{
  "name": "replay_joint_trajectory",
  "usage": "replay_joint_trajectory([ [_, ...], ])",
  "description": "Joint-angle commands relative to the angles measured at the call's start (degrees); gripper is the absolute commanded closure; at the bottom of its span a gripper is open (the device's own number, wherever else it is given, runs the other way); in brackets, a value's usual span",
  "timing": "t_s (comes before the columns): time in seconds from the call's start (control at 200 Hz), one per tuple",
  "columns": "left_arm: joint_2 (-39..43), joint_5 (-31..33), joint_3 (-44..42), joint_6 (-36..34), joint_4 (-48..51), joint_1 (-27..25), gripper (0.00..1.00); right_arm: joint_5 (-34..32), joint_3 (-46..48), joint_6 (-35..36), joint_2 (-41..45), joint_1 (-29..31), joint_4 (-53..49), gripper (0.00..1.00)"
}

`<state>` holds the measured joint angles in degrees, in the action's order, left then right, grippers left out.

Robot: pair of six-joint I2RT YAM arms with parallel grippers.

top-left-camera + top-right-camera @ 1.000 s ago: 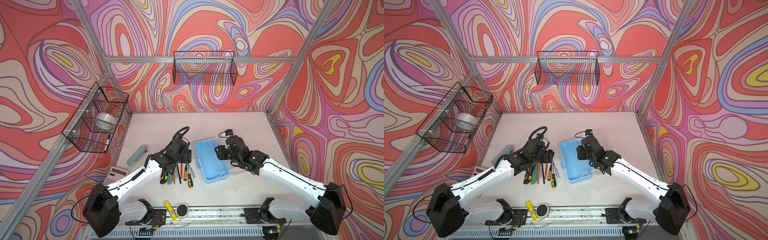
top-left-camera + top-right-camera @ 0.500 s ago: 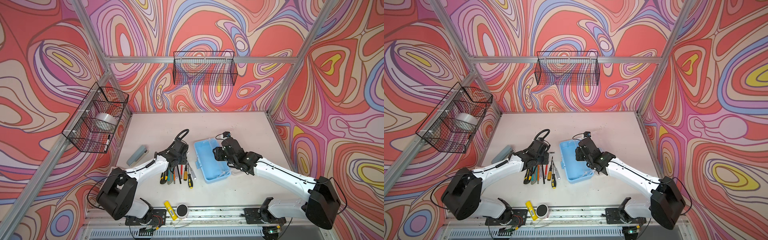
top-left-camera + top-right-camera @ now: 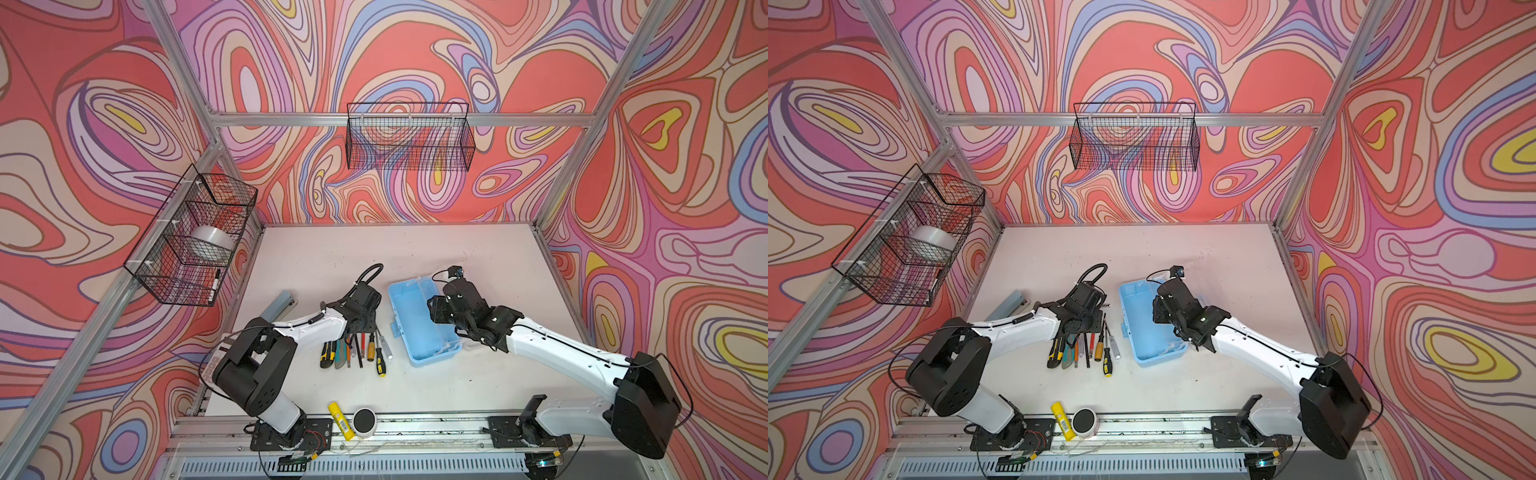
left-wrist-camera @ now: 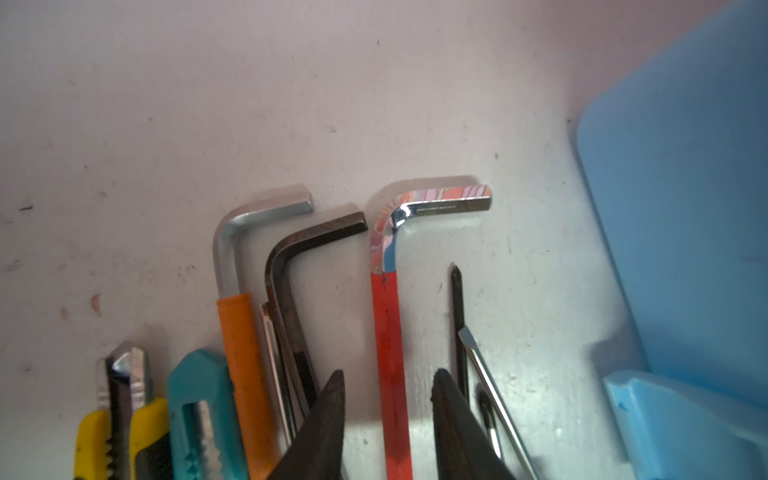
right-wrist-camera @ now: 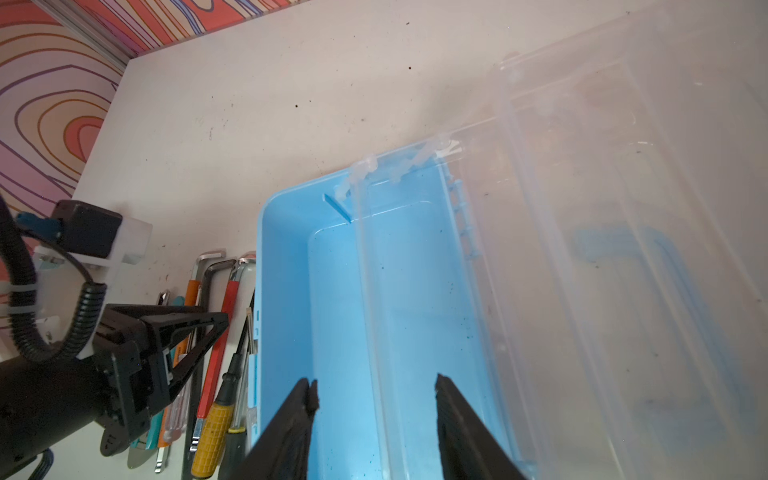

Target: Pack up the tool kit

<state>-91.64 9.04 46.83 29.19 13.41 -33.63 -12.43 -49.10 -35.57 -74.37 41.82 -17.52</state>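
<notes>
The light-blue case of the tool kit lies open mid-table, nothing inside it in the right wrist view. Its clear lid is swung up to one side. Left of it lies a row of tools. My left gripper stands low over them. It is open, one finger on each side of the red-sleeved hex key, with a gap on both sides. Beside that key lie an orange-sleeved hex key, a black hex key, screwdrivers and two utility knives. My right gripper is open over the case, the lid's edge between its fingers.
A grey-blue stapler lies at the table's left. A white calculator is mostly hidden under the left arm. A yellow stick and a round black-topped thing sit on the front rail. Wire baskets hang on the walls.
The left arm has folded back while its gripper stayed over the tools, its jaws narrowing round the red hex key. The right gripper has edged a little further over the case.
</notes>
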Motion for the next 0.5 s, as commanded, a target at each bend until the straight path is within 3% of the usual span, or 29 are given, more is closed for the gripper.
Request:
replay_joint_trajectory([
  [0.0,-1.7,0.7,0.5,0.7,0.2,0.2,0.68,-1.5,0.8,-0.5,0.0,0.4,0.7,0.50],
  [0.491,-4.7,0.3,1.6,1.1,0.3,0.2,0.82,-2.1,1.5,-0.6,-0.6,0.4,0.7,0.49],
])
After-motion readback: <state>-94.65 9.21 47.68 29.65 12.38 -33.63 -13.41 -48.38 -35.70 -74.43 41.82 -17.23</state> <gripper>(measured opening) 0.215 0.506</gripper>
